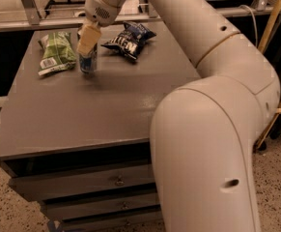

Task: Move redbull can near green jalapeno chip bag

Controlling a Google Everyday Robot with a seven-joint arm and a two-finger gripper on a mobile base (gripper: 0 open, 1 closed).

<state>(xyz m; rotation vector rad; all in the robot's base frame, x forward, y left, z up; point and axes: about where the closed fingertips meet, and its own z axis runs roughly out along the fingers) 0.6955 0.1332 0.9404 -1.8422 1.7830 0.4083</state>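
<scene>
**Can released beside the green bag**

Camera view: the end effector (87,46) lets go of the top of the slim silver and blue redbull can (88,63) with its beige fingers (89,35), low over the grey metal surface (96,115). The light green jalapeno chip bag (57,52) lies just left of the end effector. A dark blue chip bag (128,40) lies to its right.

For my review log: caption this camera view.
Pincer releases upright redbull can beside green jalapeno chip bag lying on grey table.
</scene>
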